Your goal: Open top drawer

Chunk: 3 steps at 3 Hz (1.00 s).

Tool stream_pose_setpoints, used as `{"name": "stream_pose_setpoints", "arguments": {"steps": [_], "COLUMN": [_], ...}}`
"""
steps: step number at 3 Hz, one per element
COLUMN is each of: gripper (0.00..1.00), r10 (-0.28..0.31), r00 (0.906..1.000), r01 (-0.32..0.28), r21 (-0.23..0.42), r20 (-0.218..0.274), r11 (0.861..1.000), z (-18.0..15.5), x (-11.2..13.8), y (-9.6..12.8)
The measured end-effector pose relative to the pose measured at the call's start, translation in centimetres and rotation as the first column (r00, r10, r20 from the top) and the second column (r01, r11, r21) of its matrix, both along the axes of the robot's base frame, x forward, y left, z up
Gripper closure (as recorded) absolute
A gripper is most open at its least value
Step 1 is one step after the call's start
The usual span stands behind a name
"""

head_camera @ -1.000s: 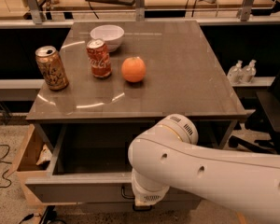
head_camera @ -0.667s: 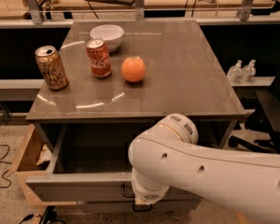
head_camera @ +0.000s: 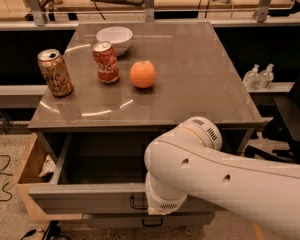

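Observation:
The top drawer stands pulled out from under the grey table. Its flat grey front faces me and its deep grey inside shows. A small dark loop handle sits at the centre of the front. My gripper is at the drawer front, over the right half of the handle, mostly hidden under my white wrist. A shallower grey drawer with a like handle sits just below.
On the tabletop stand a gold can, a red cola can, an orange and a white bowl. A tan cardboard-coloured box sits left of the drawer. Two bottles and a dark chair are at the right.

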State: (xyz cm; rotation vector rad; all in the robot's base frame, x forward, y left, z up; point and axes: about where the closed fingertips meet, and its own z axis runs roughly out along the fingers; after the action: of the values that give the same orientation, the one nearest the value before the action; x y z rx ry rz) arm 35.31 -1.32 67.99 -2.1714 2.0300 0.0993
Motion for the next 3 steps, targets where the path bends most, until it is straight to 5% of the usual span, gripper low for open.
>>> {"name": "stream_pose_setpoints", "arguments": {"steps": [3], "gripper": [1.0], "r10": [0.051], "r00": [0.997], "r01": [-0.055], "r21": [0.077], "r20": [0.058], "r11": [0.996], "z": [10.8], "x": [5.0], "y": [-5.9]}}
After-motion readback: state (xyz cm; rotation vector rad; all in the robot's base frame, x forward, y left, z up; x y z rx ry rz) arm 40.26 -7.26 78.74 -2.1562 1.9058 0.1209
